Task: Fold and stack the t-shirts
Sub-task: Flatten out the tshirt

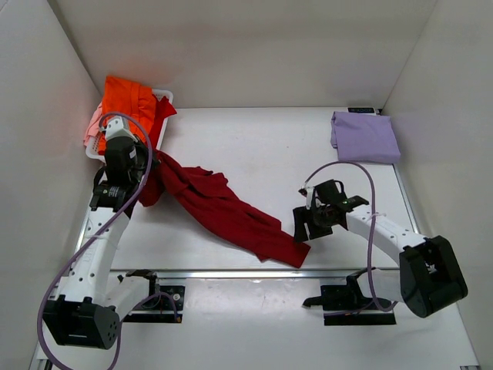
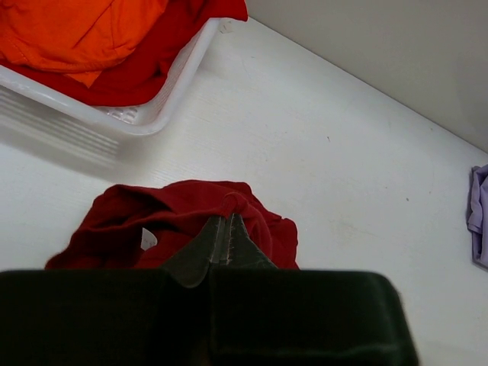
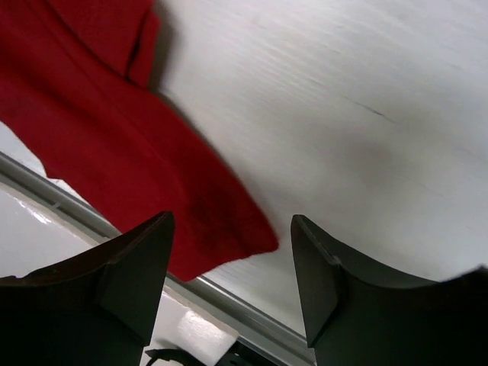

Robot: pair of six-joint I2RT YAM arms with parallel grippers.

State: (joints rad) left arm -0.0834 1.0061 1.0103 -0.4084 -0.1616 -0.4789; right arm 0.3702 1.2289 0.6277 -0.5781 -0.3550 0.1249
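Note:
A large dark red t-shirt [image 1: 223,212] lies stretched in a crumpled diagonal band from beside the basket to the table's front edge. My left gripper [image 1: 148,166] [image 2: 227,217] is shut on a bunched fold at the shirt's upper left end [image 2: 152,221]. My right gripper [image 1: 306,229] [image 3: 231,221] hangs open just above the shirt's lower right corner [image 3: 114,137], with nothing between its fingers. A folded lavender t-shirt [image 1: 365,136] [image 2: 479,213] lies flat at the back right. An orange t-shirt [image 1: 131,104] [image 2: 76,30] and a pale pink one [image 1: 92,127] sit in the basket.
The white slatted basket [image 1: 163,96] [image 2: 152,114] stands at the back left, with red cloth [image 2: 145,69] under the orange shirt and over its rim. A metal rail [image 1: 231,274] [image 3: 229,305] runs along the table's front edge. White walls close in the back and sides.

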